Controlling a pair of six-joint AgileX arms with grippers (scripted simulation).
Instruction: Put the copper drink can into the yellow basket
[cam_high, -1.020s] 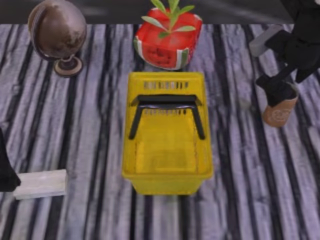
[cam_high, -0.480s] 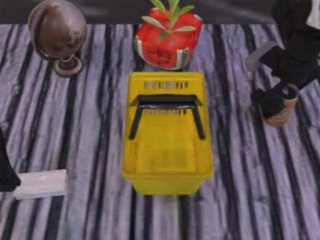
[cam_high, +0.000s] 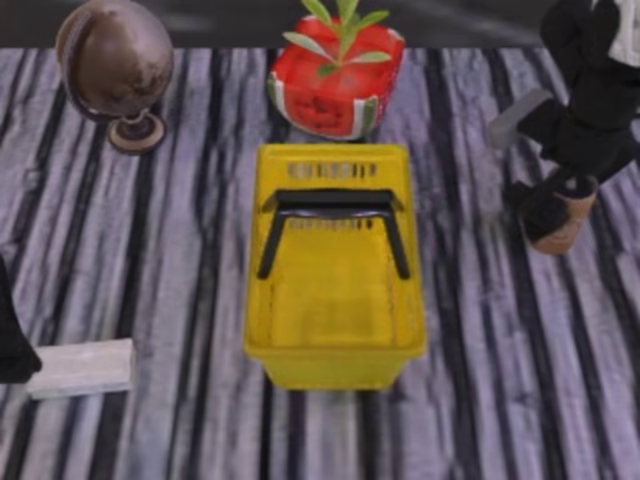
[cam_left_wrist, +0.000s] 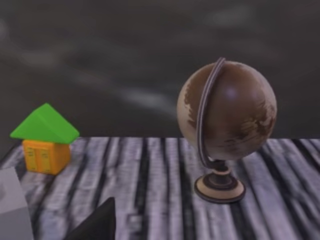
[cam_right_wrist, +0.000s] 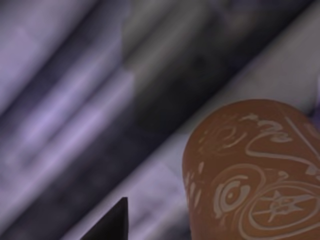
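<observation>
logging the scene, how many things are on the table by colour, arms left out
yellow: 1, slotted plastic yellow basket
red: 1, watermelon-patterned plant pot
brown or copper: 2, round globe on a stand, small copper drink can
orange with green roof: 1, toy house block
white: 1, block
total: 6

The can (cam_right_wrist: 255, 175) fills one corner, with pale round patterns on its copper side, above the striped table (cam_right_wrist: 75, 100).

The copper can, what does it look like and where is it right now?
The copper drink can is a small orange-brown cylinder with pale swirly ring patterns on its side, seen close in the right wrist view. It sits at the table's right side, well apart from the yellow basket. The right gripper covers its top, and it looks tilted.
</observation>
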